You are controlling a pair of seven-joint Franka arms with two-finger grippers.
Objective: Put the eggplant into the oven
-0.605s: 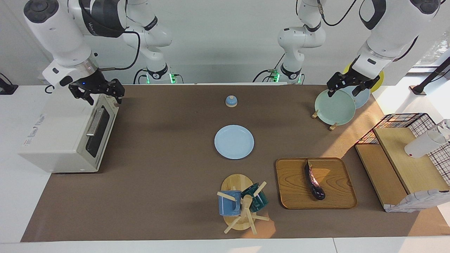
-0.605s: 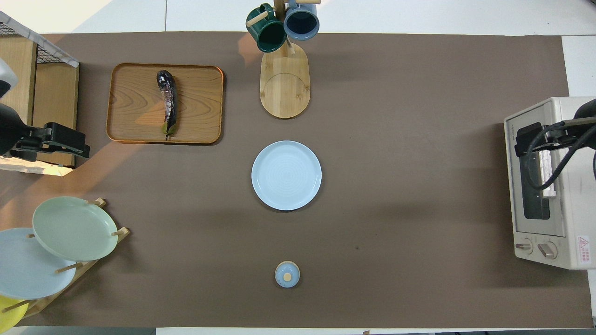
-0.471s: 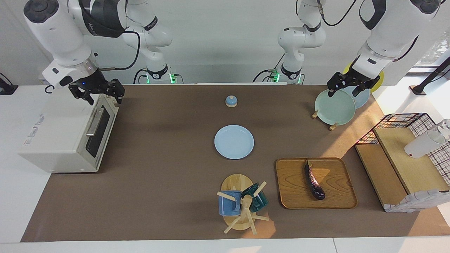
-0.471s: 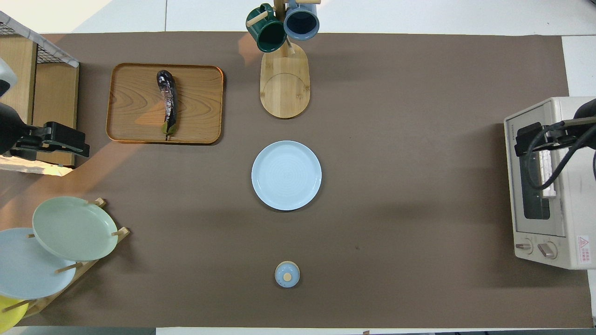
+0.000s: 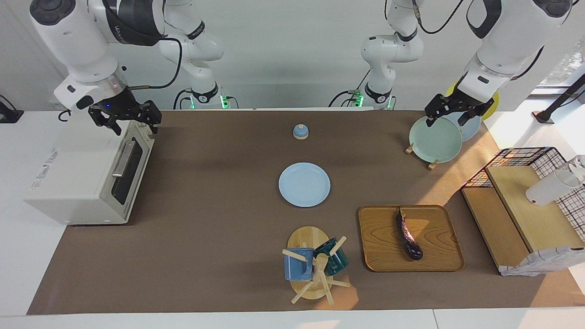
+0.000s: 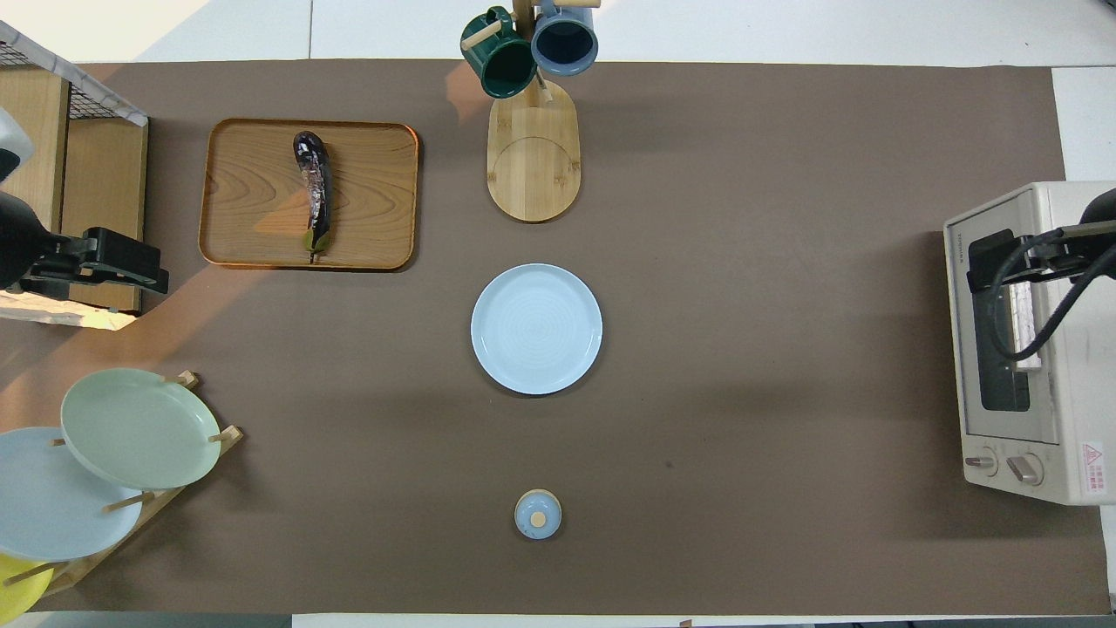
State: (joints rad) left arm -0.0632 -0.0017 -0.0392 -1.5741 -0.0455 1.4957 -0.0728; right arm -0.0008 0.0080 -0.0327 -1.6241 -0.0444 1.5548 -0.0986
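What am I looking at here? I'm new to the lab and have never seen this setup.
These are two white robot arms at a table covered in brown paper, photographed once from across the table and once from above their own end. The right gripper hangs over the boxy cream-white toaster oven, whose dark glass door is shut. The left gripper hangs beyond the pale green plate in a wooden rack. Both are open and hold nothing. The slim dark purple eggplant lies on a wooden tray toward the left arm's end. In the middle sits a light blue plate, with a small blue domed lid nearer the robots and a wooden mug stand farther away.
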